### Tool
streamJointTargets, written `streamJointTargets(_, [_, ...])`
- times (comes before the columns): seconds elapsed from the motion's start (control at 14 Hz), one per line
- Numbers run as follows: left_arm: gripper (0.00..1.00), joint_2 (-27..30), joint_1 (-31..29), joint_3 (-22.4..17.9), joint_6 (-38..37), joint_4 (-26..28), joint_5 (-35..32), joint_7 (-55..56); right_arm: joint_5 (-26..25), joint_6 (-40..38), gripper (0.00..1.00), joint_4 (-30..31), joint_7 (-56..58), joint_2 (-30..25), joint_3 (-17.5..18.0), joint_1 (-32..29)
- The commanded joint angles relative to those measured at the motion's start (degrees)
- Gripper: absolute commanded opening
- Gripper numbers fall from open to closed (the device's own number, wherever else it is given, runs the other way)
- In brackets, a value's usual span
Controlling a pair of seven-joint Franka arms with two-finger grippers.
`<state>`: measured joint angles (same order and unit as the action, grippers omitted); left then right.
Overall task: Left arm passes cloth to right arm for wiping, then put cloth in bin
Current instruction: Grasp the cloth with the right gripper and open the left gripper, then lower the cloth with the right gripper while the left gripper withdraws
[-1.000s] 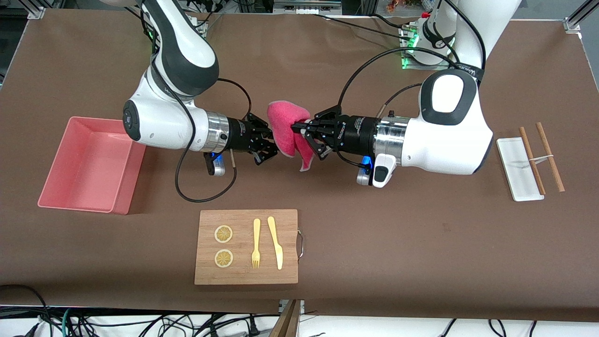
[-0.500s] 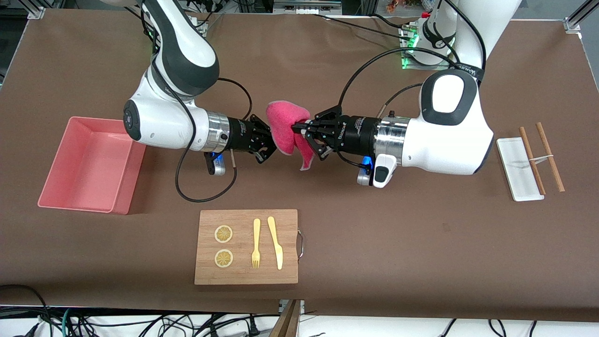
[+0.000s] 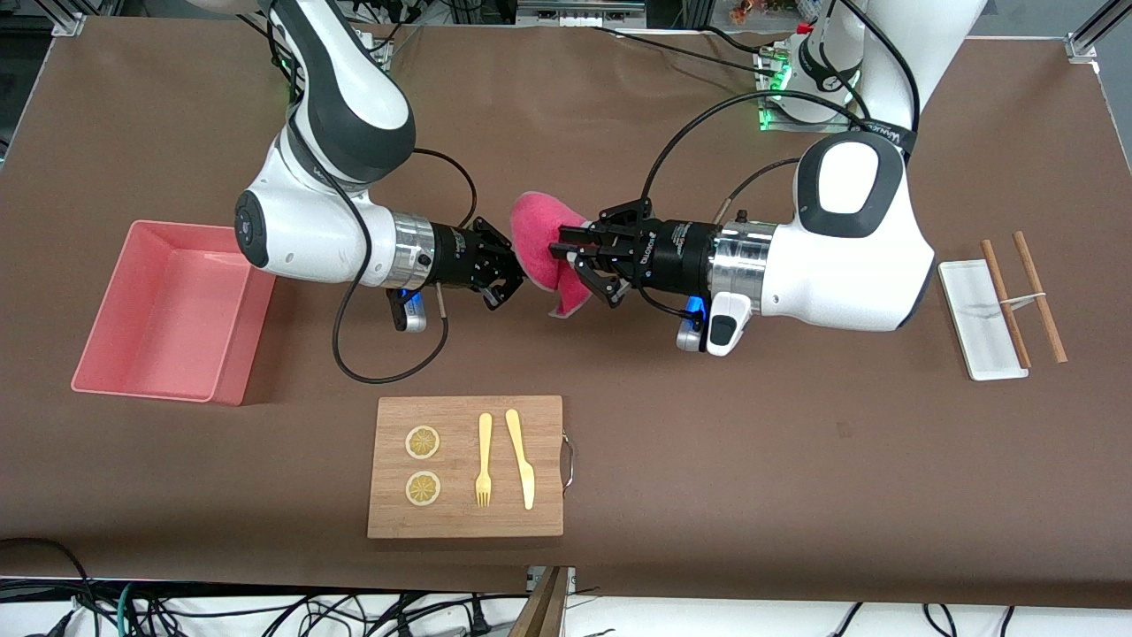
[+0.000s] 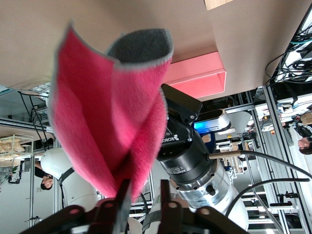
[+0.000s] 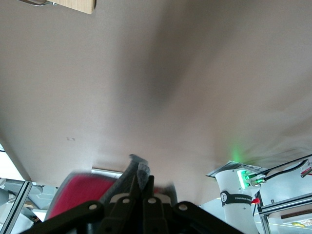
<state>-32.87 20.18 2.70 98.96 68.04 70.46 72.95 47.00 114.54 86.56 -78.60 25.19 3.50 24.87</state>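
Brown matte cover on the desk (image 3: 707, 442), evenly lit, soft shadows under both end effectors. Aluminium frame posts (image 3: 1086, 40) at the corners by the arm bases. Cable tangle (image 3: 265, 610) on the floor along the camera-side edge. Lab racks (image 4: 287, 122) around.

We read white lettering, "ROBOTIQ", on the black body of the right gripper (image 4: 176, 138) at the centre of the left wrist view. Similar white lettering marks the left gripper (image 3: 579, 263) in the front view, too small for us to read.
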Motion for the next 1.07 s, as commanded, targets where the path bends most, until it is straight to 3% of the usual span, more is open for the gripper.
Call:
streamJointTargets(0.0, [1.0,0.1,-0.7,-0.2,-0.8,-0.7,1.2,0.8,0.7,0.5,0.0,-0.1,-0.3,0.1,0.3,0.1])
streamJointTargets(0.29, [1.0,0.1,-0.7,-0.2,-0.7,-0.7,1.1,0.9,-0.1,0.4,0.0,-0.1,0.0,1.1,0.3,0.9])
streamJointTargets(0.86, [1.0,0.1,-0.7,-0.2,-0.8,-0.7,1.1,0.8,-13.5,-3.1,0.0,0.0,8.1,5.7,0.3,2.2])
streamJointTargets(1.0, [1.0,0.4,-0.8,-0.2,-1.0,-0.7,-3.0,0.7,-16.3,-4.8,0.0,0.0,10.3,6.4,0.2,2.1])
